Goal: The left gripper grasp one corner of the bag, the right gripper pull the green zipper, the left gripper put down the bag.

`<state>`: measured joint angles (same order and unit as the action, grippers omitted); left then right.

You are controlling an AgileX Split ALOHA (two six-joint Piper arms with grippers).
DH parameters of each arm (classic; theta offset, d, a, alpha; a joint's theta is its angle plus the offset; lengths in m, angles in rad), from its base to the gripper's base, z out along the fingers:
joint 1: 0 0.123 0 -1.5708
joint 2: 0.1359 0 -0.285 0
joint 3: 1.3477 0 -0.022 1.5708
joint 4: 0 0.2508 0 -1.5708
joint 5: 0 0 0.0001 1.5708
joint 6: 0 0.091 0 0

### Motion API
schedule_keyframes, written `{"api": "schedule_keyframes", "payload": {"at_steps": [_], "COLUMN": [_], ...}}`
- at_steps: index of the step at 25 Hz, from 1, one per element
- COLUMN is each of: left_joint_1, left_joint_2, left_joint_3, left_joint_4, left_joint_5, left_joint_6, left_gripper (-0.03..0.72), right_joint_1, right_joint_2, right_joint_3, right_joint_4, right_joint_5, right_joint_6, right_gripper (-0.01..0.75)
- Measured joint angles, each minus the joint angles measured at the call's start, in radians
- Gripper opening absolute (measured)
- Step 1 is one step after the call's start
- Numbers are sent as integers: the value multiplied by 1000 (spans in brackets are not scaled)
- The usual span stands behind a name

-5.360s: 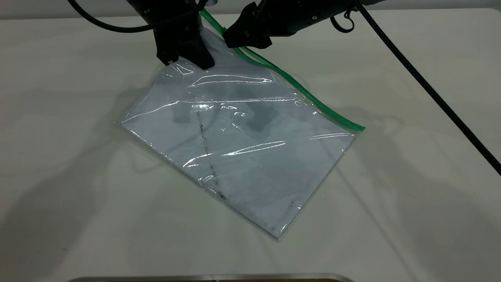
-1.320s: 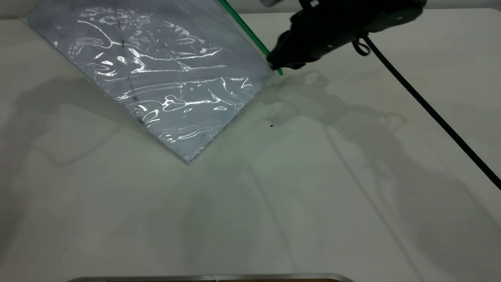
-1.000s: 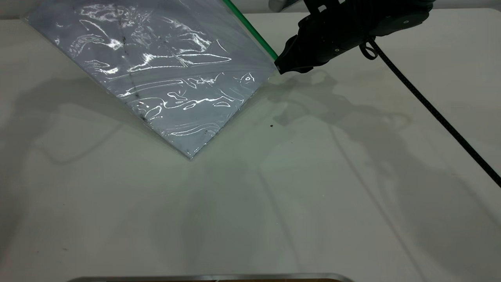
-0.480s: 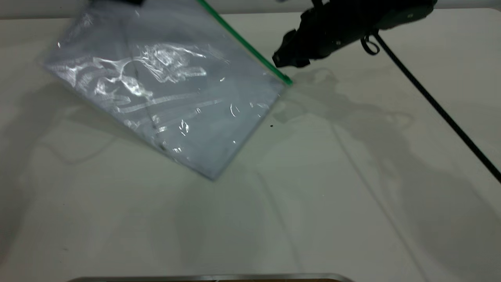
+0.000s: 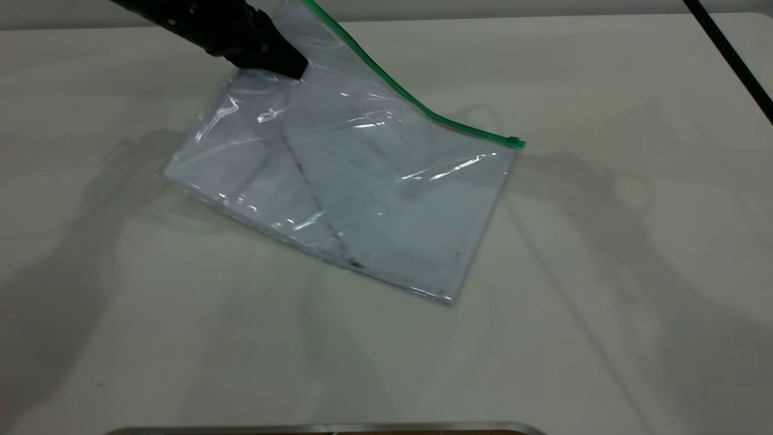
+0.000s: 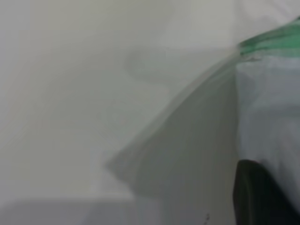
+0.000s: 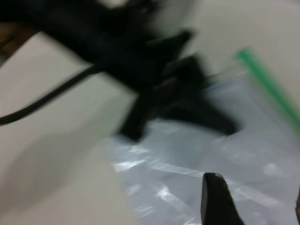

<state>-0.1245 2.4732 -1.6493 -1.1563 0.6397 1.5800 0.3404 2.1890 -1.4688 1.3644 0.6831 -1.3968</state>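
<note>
The bag (image 5: 362,181), a clear pouch with smudged white paper inside, lies slanted on the table, its far corner still raised. My left gripper (image 5: 288,65) is shut on that raised corner; one of its fingers (image 6: 258,197) shows next to the plastic in the left wrist view. The green zipper (image 5: 416,106) runs along the far long edge to the slider tab (image 5: 516,143) at the right corner. My right gripper (image 7: 255,206) is open and empty above the bag (image 7: 187,178). It is out of the exterior view. The right wrist view shows the left gripper (image 7: 187,93) and the green strip (image 7: 272,89).
The white table (image 5: 604,272) extends all round the bag. The right arm's black cable (image 5: 731,54) crosses the far right corner. A metal edge (image 5: 326,428) runs along the near side.
The bag has come down from hanging in the air onto the table. The right gripper has let go of the zipper end and left the exterior view. The left gripper has shifted.
</note>
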Motion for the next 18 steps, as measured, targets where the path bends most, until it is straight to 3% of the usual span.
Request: {"api": "schedule_keyframes", "payload": {"at_steps": [3,6,9,13,18], "left_joint_1": [-2,4,28,78,142], "left_joint_2": [1,-6,-45,-146,-333], "left_joint_3": [0,0,0,0,0], "left_joint_4": [-2,32,97,159,239], "left_joint_5": [26,54,116,226,447], "left_joint_6": [-85,-173,-269,-422,-546], "left_gripper": [237,404,498,515,495], "right_joint_1": [0,0,0,0,0], "right_joint_2": [-46,-119,-194,-279,-390], "right_joint_3": [0,0,0,0,0], "right_joint_4": [-155,-272,-393,-548,-767], "right_joint_5": [134,294,449,509,518], "right_joint_6": [185,325,389,499,812], "right_gripper": [440,436,413,379,369]}}
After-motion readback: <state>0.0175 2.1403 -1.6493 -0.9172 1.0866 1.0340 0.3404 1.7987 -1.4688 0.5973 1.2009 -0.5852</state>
